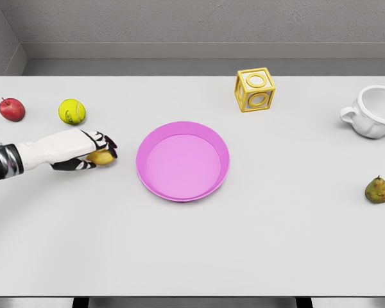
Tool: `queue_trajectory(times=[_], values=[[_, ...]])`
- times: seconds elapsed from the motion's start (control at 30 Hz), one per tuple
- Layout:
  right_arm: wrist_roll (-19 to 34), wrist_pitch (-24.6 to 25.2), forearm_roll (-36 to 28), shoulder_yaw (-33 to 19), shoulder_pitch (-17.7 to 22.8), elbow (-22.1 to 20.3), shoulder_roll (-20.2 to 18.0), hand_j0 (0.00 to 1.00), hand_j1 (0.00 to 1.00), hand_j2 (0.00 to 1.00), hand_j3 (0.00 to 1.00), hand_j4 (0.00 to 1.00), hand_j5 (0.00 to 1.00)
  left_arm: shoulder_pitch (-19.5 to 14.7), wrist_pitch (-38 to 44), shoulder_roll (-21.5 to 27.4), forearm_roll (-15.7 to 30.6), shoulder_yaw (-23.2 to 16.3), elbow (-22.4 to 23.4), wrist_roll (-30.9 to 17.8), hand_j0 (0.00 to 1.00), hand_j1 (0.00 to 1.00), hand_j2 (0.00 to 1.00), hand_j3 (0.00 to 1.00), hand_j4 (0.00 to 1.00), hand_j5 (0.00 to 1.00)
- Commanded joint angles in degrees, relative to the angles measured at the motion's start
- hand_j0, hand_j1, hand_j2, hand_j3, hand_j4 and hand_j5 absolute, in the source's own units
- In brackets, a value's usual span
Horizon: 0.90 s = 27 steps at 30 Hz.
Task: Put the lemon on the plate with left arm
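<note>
**Clerk:** Near the left edge of the desk (192,256), item one: left hand (83,151), white with dark fingers, arm entering from the left edge of the view, cut off past the dark wrist band.

**Checker:** State of the hand?

**Clerk:** Fingers curled around the lemon (102,157). Only the right part of the fruit shows; the rest is hidden under the fingers. I cannot tell whether it is lifted or resting on the surface.

**Checker:** Lemon's place relative to the plate?

**Clerk:** Just left of the plate (183,190), apart from its rim. Plate is pink, round, near the middle of the desk.

**Checker:** Other entries?

**Clerk:** Tennis ball (72,111), yellow-green, behind the hand toward the far left corner. Red apple (11,110), left of the ball, close to the left edge. Yellow block (255,89) with ring shapes on its faces, near the far edge, right of the middle, turned at an angle. White cup (372,112) with a handle on its left, at the right edge, partly cut off by the frame. Pear (378,190), greenish-brown, near the right edge, closer than the cup; its surface detail is too small to make out.

**Checker:** Right arm?

**Clerk:** Not visible.
</note>
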Motion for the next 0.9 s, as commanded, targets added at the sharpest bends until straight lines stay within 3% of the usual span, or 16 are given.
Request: queue_trajectory(times=[0.0,0.87], values=[[0.0,0.0,-0.1,0.0,0.0,0.0,0.0,1.00,1.00,1.00,1.00,1.00,1.00,0.0,0.1,0.2,0.5,0.2,-1.2,0.0,0.53,0.53,0.53,0.53,0.53,0.53],[0.0,0.0,-0.1,0.0,-0.1,0.0,0.0,1.00,1.00,1.00,1.00,1.00,1.00,-0.1,0.1,-1.4,0.9,2.1,-9.8,-0.1,0.54,0.54,0.54,0.54,0.54,0.54]])
